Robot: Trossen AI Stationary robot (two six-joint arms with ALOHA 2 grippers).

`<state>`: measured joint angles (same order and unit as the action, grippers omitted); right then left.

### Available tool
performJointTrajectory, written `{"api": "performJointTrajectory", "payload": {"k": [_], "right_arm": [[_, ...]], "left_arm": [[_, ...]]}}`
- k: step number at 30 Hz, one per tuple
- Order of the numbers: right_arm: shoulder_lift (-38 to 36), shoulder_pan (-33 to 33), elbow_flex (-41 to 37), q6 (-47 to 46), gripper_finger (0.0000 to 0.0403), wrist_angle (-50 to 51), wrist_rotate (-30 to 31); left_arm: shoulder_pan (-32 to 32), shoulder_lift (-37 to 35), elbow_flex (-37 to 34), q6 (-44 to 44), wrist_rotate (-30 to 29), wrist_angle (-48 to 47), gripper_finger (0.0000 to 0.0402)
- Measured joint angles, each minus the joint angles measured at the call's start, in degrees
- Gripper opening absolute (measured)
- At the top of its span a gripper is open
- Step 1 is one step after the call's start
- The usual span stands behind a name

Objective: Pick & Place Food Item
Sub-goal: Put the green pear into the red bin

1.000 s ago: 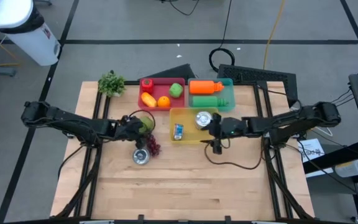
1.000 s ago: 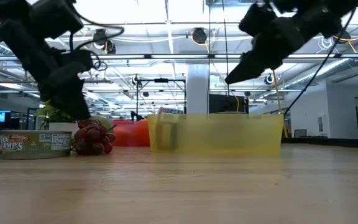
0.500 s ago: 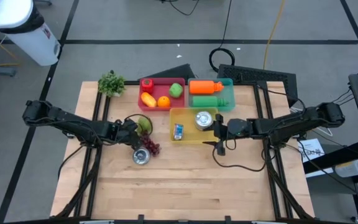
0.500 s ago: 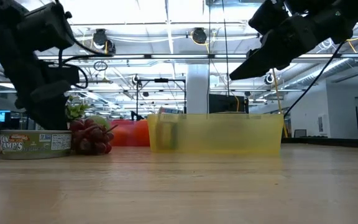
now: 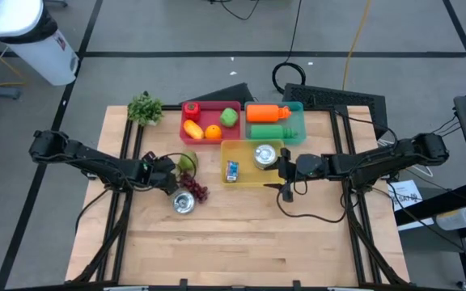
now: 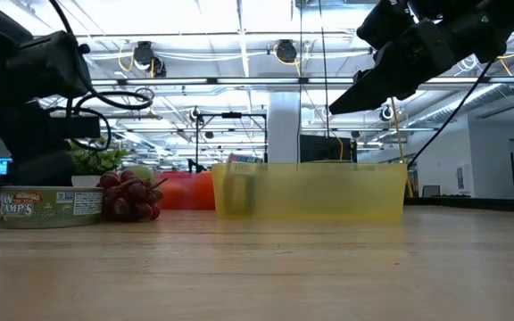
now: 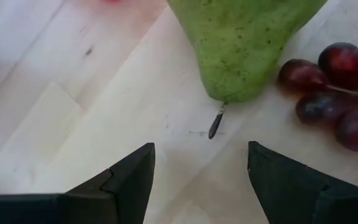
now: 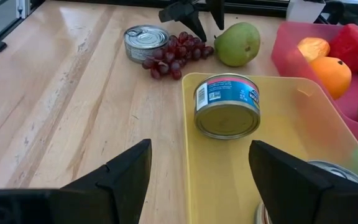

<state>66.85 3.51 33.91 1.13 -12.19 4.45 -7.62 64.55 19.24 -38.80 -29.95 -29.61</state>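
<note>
The pear (image 5: 188,162) sat on the table touching the grapes (image 5: 197,191), a can (image 5: 184,203) just beyond. Left gripper (image 5: 171,183) was beside it, fingers spread, empty; right gripper (image 5: 285,172) was spread by the yellow bin (image 5: 245,180).

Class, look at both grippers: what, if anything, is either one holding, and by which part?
Nothing. The left gripper is open just short of the pear; the right gripper is open above the yellow bin.

Table (image 5: 241,234): pale matt wood, grained.
Yellow bin (image 8: 241,168): smooth translucent plastic.
Can (image 8: 227,113) in bin: metal, paper label.
Pear (image 7: 241,43): matt, speckled.
</note>
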Motion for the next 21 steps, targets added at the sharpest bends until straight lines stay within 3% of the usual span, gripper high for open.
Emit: {"api": "performJointTrajectory", "payload": {"k": [7, 11, 21], "right_arm": [[0.0, 0.0, 0.0, 0.15, 0.0253, 0.0, -0.01], [0.0, 0.0, 0.04, 0.17, 0.0253, 0.0, -0.02], [0.0, 0.0, 0.07, 0.19, 0.0253, 0.04, -0.02]], "left_arm": [[0.38, 0.04, -0.19, 7.66, 0.54, 5.39, 0.0257], [4.63, 0.03, -0.18, 11.26, 6.13, 7.62, 0.0257], [14.67, -0.02, -0.06, 20.25, 12.85, 8.73, 0.0246]]}}
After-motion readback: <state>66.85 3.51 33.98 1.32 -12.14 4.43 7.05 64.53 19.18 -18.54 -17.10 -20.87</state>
